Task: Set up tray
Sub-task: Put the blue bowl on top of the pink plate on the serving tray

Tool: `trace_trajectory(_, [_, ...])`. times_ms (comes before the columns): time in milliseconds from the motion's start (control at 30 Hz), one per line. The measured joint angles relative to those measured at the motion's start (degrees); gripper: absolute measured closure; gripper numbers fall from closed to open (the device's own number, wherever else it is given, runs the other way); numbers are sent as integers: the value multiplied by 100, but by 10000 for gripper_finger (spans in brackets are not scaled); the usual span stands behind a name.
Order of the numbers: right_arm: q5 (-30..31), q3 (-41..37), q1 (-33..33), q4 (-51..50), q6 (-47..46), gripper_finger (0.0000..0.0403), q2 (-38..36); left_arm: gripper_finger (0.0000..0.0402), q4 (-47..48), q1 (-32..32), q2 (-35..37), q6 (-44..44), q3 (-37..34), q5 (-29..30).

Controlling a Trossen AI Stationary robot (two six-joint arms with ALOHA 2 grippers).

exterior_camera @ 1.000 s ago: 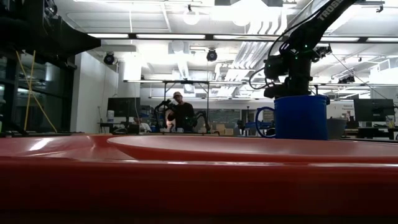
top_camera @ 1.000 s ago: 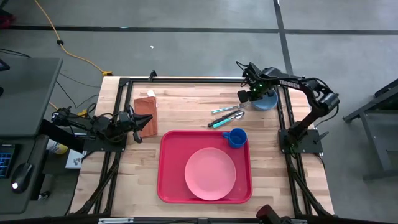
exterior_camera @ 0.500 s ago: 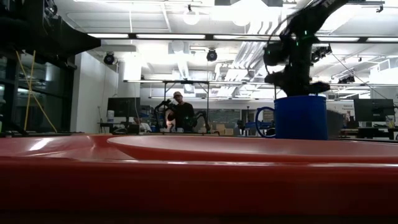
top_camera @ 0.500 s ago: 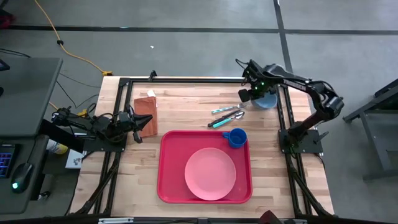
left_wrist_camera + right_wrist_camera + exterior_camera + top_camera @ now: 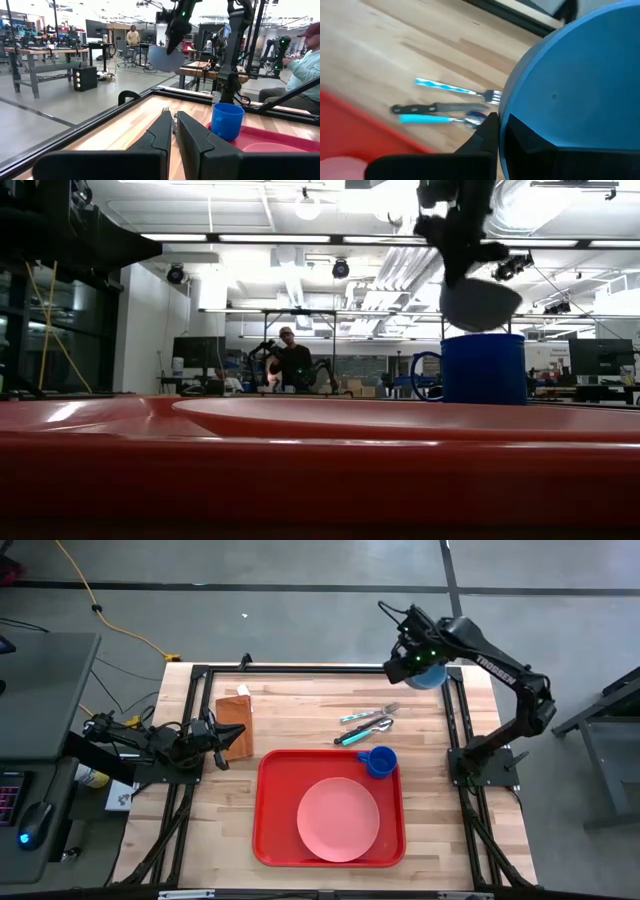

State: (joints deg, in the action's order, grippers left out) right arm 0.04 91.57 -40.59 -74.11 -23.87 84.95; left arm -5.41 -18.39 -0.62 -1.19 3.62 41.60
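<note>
The red tray [image 5: 275, 840] lies in the table's near middle. It carries a round pink plate [image 5: 338, 821] and a blue cup [image 5: 380, 761] in its far right corner. My right gripper [image 5: 412, 662] is up over the table's far right corner, shut on a blue bowl [image 5: 430, 676]. In the low view the bowl [image 5: 480, 302] hangs tilted above the cup [image 5: 483, 368]. My left gripper [image 5: 222, 747] waits slightly open at the table's left side, next to a brown napkin [image 5: 234, 716]. My right gripper [image 5: 500, 135] holds the bowl by its rim [image 5: 506, 115], on the side facing the cutlery. One finger [image 5: 482, 137] is outside the wall and the other is inside the hollow. The bowl is lifted clear of the table and tilted.
A fork [image 5: 372, 713], a knife and a blue-handled spoon [image 5: 352, 737] lie on the wood between the tray's far edge and the bowl. Black frame rails run along the table's far, left and right edges. A person sits beyond the table [image 5: 307, 65].
My right gripper has risen from the table's far right corner and shifted slightly toward the far edge, carrying the bowl. The bowl, on the table a second ago, is now lifted clear and tipped.
</note>
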Motion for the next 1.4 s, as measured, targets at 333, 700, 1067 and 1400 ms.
trace_trajectory(333, [-720,865,1426,409,-510,402,2,341,0,1,1,0,0,0])
trace_trajectory(700, [-888,883,3505,1480,-1583,403,65,341,125,2,1,18,0,-44])
trace_trajectory(1067, [-585,880,5280,2019,-1975,403,280,341,127,2,1,149,0,-120])
trace_trajectory(1400, [-650,876,6119,1833,-1875,403,1493,341,108,2,1,151,0,65])
